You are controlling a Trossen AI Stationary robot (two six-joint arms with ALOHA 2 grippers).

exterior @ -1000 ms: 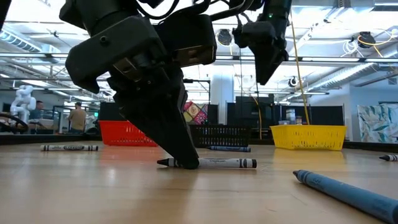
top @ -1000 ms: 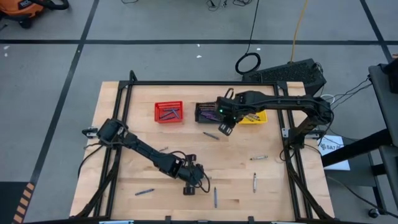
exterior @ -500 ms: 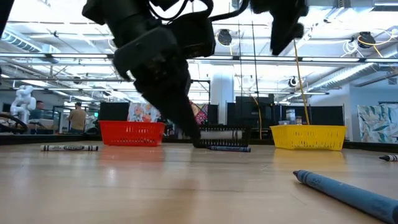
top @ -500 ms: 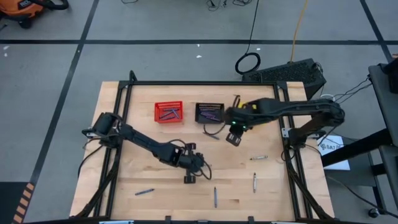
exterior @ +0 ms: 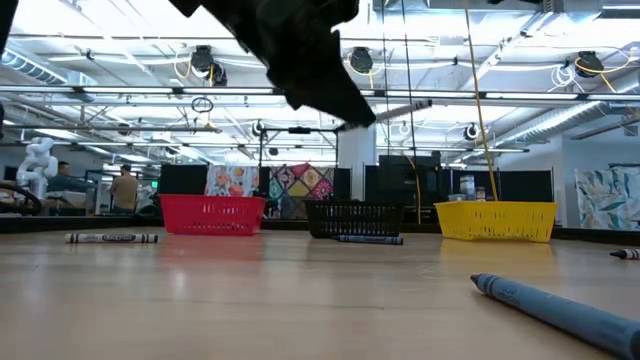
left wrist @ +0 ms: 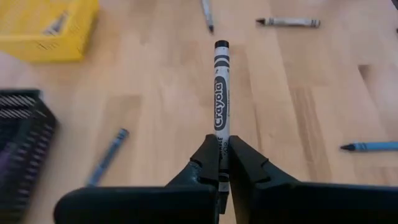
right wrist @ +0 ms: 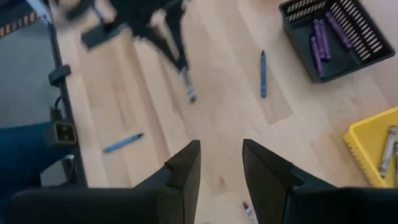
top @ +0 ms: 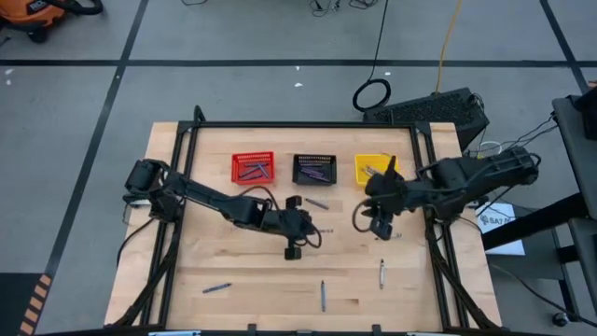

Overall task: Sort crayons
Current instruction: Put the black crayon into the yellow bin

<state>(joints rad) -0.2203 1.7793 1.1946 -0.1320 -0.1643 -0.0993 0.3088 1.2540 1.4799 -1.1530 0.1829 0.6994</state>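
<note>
1. L gripper (left wrist: 221, 163): fingers pinch the pointed end of a grey crayon (left wrist: 220, 93); the rest of the stick projects fwd past the tips, label readable. A second ago this gripper was down at the table on a grey crayon lying flat; it is now lifted clear and has moved toward the table centre, w/ the stick aboard. Judgement: pick is done, transfer leg in progress; drop-off not yet made.

2. R gripper (right wrist: 221, 163): fingers spread, nothing between them. A second ago it hung over the basket row near the yellow basket (top: 375, 170); it has since risen and shifted a little, still just in front of the yellow basket. Judgement: prob. setting up its next pick.

3. View differences:
- L wrist view: view that best confirms the grip and the held stick's colour. High view shows the L gripper (top: 291, 245) at mid-table but the crayon is too small to resolve there.
- Low view: gripper is a dark mass at top w/ the held crayon sticking out; shows the table spot now bare, plus red basket (exterior: 211, 214), black basket (exterior: 357, 218) and a blue crayon (exterior: 560, 308) close to the lens.
- R wrist view: shows purple crayons (right wrist: 326, 34) in the black basket; low view cannot see inside it.
</note>
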